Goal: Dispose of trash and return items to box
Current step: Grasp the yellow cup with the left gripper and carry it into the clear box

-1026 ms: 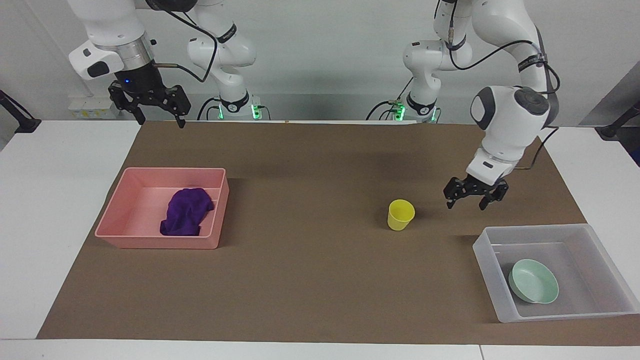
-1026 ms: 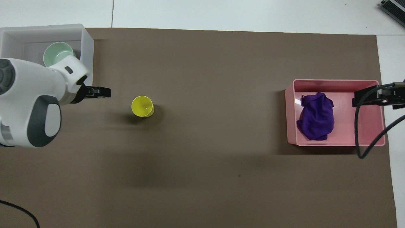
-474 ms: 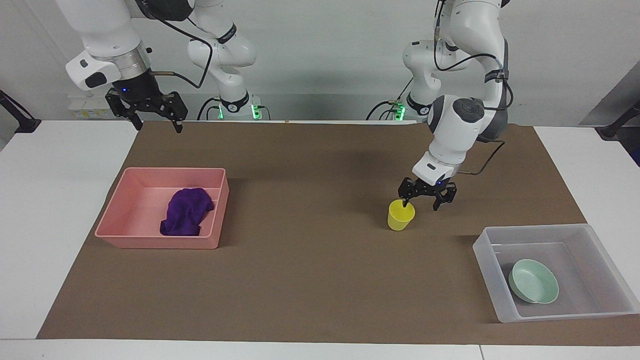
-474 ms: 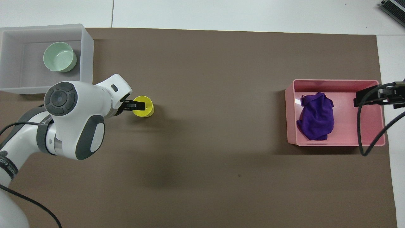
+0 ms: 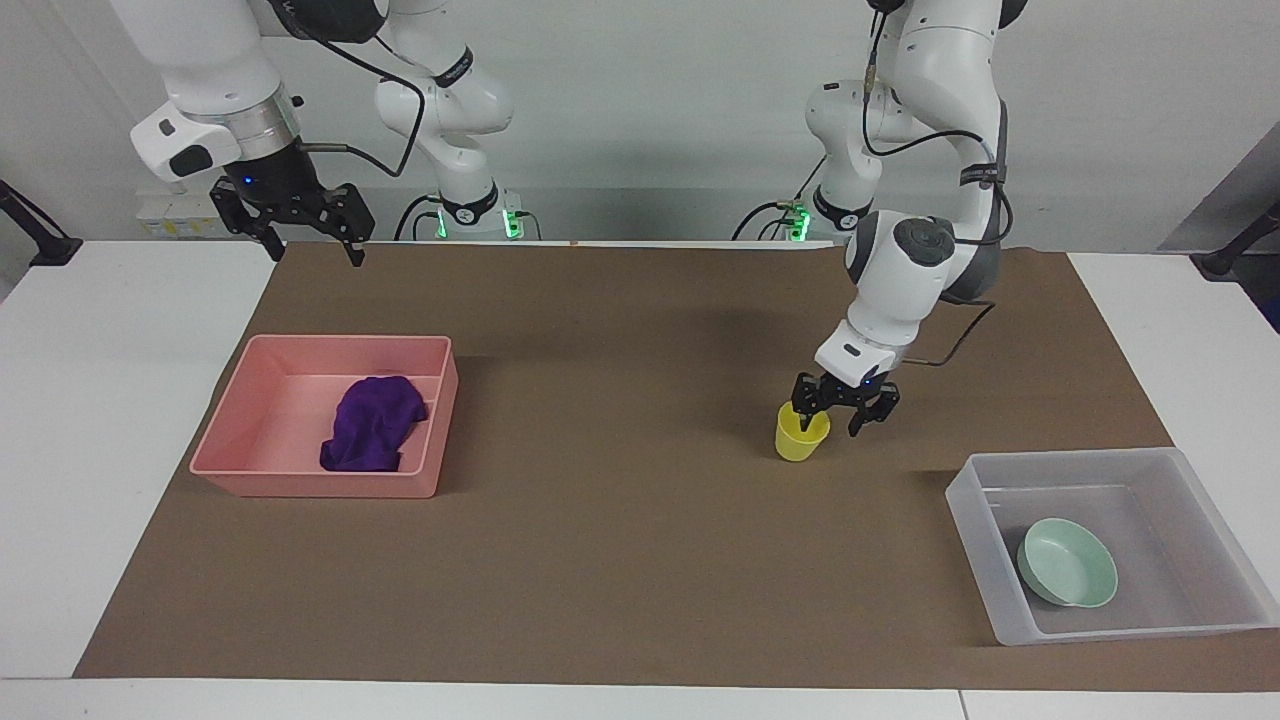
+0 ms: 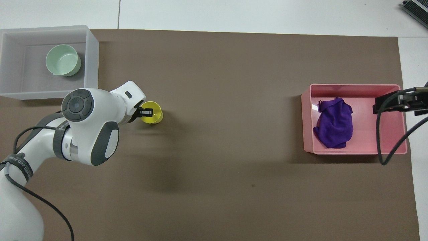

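Note:
The yellow cup stands upright on the brown mat, nearer to the robots than the box. My left gripper is down on the cup's rim, one finger inside it, closing on its wall. The translucent box sits at the left arm's end and holds the mint-green bowl. The purple rag lies in the pink tray. My right gripper waits open, high over the tray.
A brown mat covers most of the white table. The pink tray is at the right arm's end, the box at the left arm's end. A black cable hangs from the right arm over the tray.
My left gripper swung from beside the box to the yellow cup, dropped onto its rim and is closing. The right gripper holds still.

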Tool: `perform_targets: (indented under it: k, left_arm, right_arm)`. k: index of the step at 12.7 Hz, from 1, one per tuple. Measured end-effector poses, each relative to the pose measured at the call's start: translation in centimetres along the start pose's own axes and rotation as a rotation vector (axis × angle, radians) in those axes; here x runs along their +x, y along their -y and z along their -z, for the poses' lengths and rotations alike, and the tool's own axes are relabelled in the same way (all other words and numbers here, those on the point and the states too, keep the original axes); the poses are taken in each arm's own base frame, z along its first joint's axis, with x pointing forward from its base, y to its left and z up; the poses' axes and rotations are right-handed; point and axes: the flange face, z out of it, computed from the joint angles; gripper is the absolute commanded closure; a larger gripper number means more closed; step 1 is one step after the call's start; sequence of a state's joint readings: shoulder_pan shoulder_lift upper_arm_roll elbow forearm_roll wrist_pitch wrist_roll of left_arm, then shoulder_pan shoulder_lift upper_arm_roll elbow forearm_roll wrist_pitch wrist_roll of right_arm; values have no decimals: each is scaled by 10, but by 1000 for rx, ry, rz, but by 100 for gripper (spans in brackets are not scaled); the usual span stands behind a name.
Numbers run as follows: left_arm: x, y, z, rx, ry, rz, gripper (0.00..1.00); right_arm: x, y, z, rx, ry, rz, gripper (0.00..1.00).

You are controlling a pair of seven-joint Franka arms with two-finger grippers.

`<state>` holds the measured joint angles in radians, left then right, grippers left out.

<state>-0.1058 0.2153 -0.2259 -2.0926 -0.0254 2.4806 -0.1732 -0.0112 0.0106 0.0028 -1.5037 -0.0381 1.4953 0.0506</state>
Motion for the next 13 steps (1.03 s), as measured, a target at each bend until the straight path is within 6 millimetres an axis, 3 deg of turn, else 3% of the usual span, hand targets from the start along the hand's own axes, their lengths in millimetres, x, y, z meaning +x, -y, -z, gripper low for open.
perform_targets:
  k: [2,5,9,13]
  left_arm:
    - [2,-1,7,0,-13,1,100]
    - [16,19,44,14,-64,39,100]
    - [61,84,112,47,-146,149,100]
    - [95,170,146,109,-192,189,100]
  right_arm:
    - [0,0,0,0,1,0,0]
    - [0,0,-1,0,3,0,0]
    - [0,0,-1,0,3,0,0]
    - [-1,0,-4,0,9,0,0]
